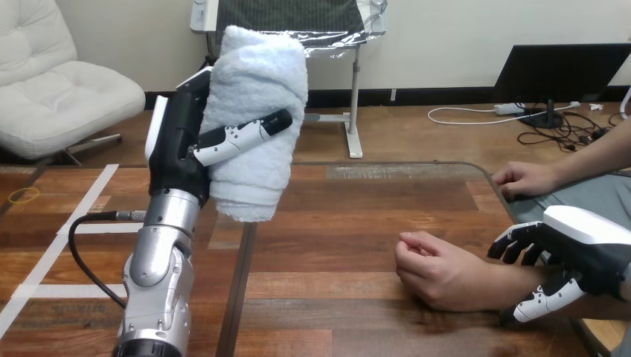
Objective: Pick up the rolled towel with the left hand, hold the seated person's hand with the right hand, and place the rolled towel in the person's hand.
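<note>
Gripping the rolled towel [257, 119] upright at upper left, left hand [177, 149] curled round it | right hand [588, 249] at person's wrist [491, 286], lower right, hold unclear | risk: person's hand [435, 271] fisted, towel may drop

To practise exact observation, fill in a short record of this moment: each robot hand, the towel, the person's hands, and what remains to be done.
left hand: raised, fingers curled round the rolled towel
rolled towel: white, upright, clear of the table
right hand: at the view's right, fingers and thumb open over the person's wrist
person's near hand: resting on the table, loosely curled, empty
person's far hand: at the table's edge, further back
remaining: towel not yet in the person's hand
</note>
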`<state>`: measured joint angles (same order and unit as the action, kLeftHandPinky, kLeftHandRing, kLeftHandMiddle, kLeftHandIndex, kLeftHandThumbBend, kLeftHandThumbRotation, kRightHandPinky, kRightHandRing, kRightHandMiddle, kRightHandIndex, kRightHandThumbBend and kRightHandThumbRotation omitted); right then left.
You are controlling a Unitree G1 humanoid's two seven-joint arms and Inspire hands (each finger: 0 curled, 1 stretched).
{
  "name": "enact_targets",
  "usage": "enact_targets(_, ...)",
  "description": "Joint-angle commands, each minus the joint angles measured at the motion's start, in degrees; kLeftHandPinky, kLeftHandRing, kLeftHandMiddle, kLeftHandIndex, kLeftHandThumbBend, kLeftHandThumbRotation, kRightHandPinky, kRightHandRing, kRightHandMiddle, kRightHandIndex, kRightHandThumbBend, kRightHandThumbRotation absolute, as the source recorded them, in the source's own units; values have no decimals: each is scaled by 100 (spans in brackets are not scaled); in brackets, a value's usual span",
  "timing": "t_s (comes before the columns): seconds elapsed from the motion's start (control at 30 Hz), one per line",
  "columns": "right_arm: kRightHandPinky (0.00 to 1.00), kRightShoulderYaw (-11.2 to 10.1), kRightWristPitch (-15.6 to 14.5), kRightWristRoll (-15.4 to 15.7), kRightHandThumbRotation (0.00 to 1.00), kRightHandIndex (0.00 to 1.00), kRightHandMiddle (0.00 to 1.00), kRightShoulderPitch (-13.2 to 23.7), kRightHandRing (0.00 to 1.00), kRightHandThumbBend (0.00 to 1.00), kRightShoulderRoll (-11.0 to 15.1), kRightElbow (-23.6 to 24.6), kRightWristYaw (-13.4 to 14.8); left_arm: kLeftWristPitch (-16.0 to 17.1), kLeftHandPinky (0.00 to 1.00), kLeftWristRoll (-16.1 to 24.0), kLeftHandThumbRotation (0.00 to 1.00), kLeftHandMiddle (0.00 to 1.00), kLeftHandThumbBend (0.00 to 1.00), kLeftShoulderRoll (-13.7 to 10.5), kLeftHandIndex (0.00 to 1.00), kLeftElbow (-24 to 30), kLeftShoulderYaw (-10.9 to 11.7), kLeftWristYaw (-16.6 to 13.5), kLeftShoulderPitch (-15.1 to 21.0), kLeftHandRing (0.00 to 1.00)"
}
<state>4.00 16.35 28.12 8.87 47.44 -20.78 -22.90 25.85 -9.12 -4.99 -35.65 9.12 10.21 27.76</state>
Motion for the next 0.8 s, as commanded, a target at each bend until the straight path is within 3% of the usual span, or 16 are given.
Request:
enact_targets(0.0, 54, 115, -114, 28, 29, 74, 74, 247, 69, 88, -134, -245, 131, -19, 23, -202, 0, 36, 51, -39, 38, 494, 89, 41, 222, 30)
enact_targets(0.27, 53, 324, -151, 184, 31, 75, 75, 282, 69, 88, -212, -235, 223, -24, 23, -267, 0, 36, 50, -31, 38, 520, 103, 73, 218, 29)
enact_targets(0.77, 53, 671, 95, 474, 31, 74, 72, 398, 68, 92, -273, -361, 518, -38, 23, -437, 0, 35, 49, 21, 38, 674, 133, 135, 209, 29)
